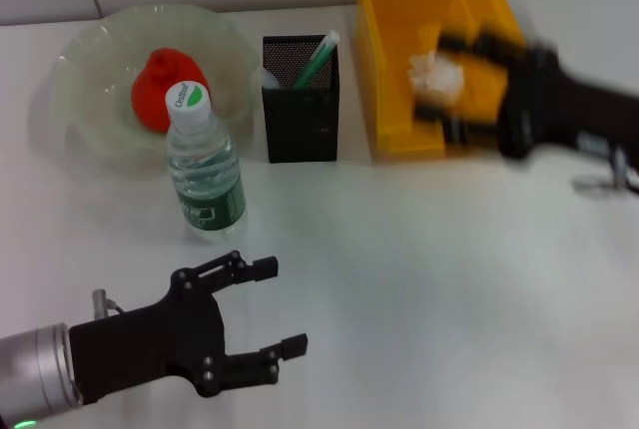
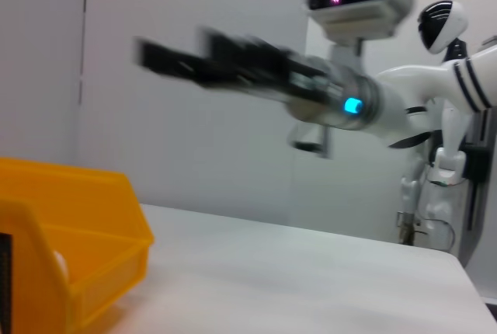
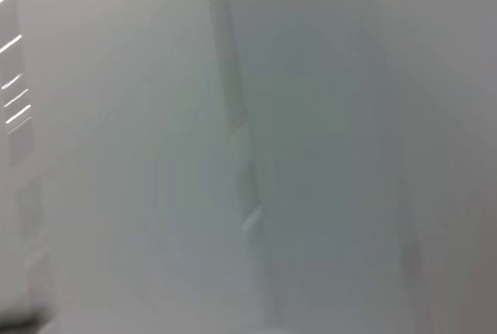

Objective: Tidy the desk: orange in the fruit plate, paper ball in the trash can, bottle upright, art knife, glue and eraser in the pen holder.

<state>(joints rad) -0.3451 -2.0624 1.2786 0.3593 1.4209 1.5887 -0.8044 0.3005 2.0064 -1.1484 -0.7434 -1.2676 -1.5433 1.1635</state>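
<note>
The paper ball (image 1: 435, 74) lies in the front end of the yellow trash can (image 1: 394, 60); a white bit of it shows inside the can (image 2: 78, 225) in the left wrist view. My right gripper (image 1: 446, 83) is blurred, open, above the can; the left wrist view shows it (image 2: 167, 54) well above it. The orange (image 1: 158, 88) sits in the fruit plate (image 1: 80, 100). The bottle (image 1: 205, 165) stands upright in front of the plate. The pen holder (image 1: 300, 115) holds a green-and-white stick (image 1: 318, 58). My left gripper (image 1: 283, 306) is open and empty, low near the front. The eraser is out of view.
The white table runs bare between the bottle and its right side. The pen holder stands close to the trash can's left wall. A white robot (image 2: 443, 78) stands beyond the table's far edge. The right wrist view shows only blurred grey surfaces.
</note>
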